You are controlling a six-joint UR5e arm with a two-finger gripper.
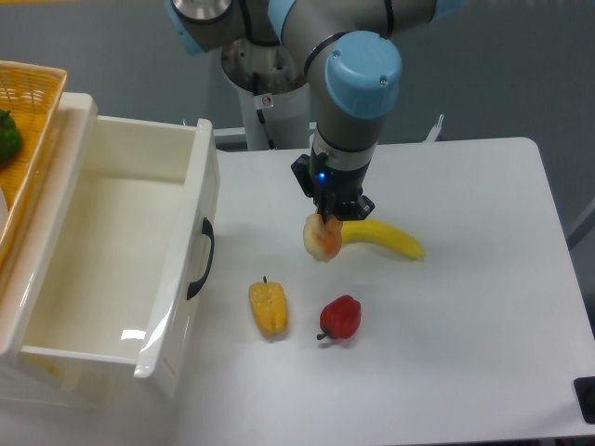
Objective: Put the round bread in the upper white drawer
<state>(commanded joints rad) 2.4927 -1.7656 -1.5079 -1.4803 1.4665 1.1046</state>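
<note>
The round bread (323, 240) is seen just above the middle of the frame, hanging from the gripper (330, 219), whose jaws are clenched on its upper edge. Only a small part of the bun appears to be pinched, and most of it dangles below, seemingly lifted clear of the worktop (465, 307). The banana (386, 239) lies just beside it to the right, the yellow pepper (268, 308) and the red pepper (340, 318) lower down, apart from it. The upper white drawer (112, 269) is pulled open at the left of the frame, its black handle (202, 258) facing the bread, and a woven basket (23, 139) is seen at the upper left.

The bread is judged to be at risk of slipping out during the carry leftward, because the hold is so near its edge. If the lift is too low, the dangling bun could be struck against the drawer's front wall and knocked loose.
</note>
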